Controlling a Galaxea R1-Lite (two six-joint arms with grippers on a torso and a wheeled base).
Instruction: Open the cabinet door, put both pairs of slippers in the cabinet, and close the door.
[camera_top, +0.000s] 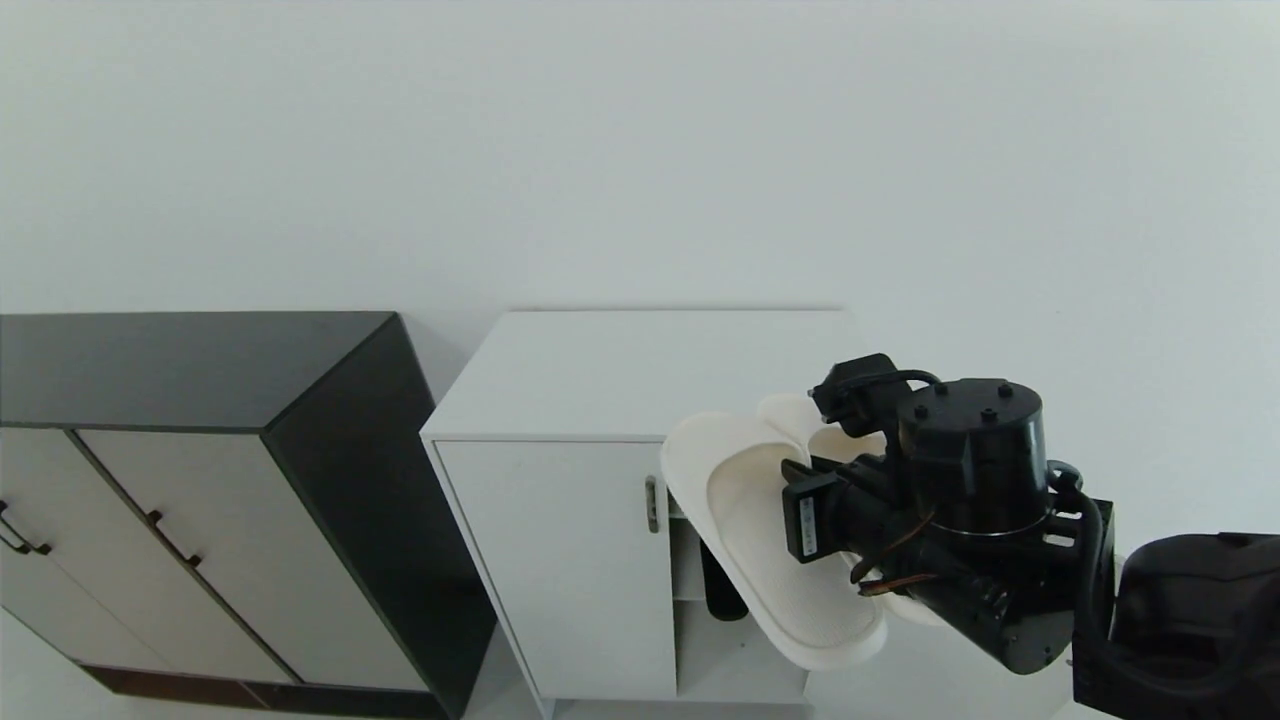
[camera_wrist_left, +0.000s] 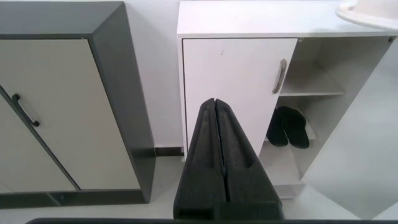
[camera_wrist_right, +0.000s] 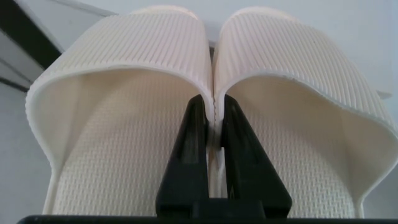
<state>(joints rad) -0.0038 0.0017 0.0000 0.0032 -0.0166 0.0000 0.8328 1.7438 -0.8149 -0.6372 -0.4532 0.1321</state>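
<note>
A pair of white slippers hangs in the air in front of the white cabinet, at the height of its top edge. My right gripper is shut on the two inner edges of the white slippers, which are pressed together. The cabinet's right compartment stands open, and a pair of black slippers lies on its lower shelf. The left door with its metal handle is closed. My left gripper is shut and holds nothing, low in front of that door.
A dark cabinet with pale doors and black handles stands against the wall to the left of the white cabinet, with a narrow gap between them. An upper shelf inside the open compartment is bare. The floor in front is light.
</note>
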